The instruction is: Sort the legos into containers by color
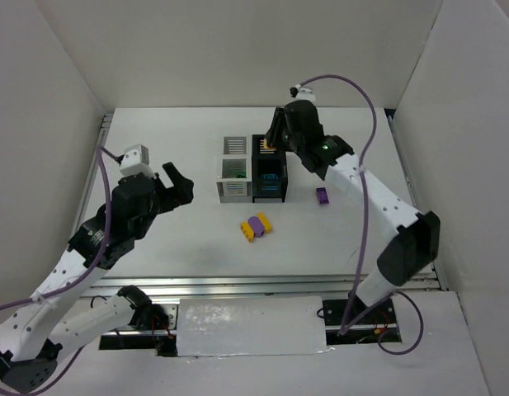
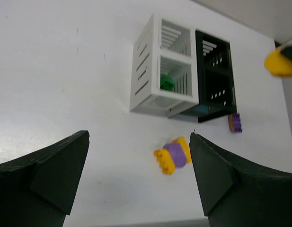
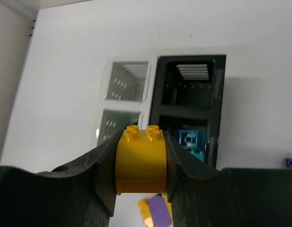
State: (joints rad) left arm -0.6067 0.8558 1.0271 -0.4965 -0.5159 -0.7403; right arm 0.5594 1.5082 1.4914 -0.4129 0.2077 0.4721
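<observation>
So the right gripper was clamped shut on a yellow brick, studs facing away from the wrist cam, a finger pressed on each side of it. From the overhead view it was holding that brick up over the containers, about at the far black bin, though I couldn't tell exactly how high it sat. The left gripper was off on the left side of the table, well apart from the bins, jaws spread wide with nothing between them. The left wrist view showed tabletop through the gap, with yellow and purple bricks lying on it. In the bins, a green brick sat in the near white one and a cyan brick in the near black one. The far white bin looked like just slats from what I could see. Out on the table, a little clump of yellow and purple bricks lay touching each other in front of the block, and a lone purple brick sat just right of the black bins.
</observation>
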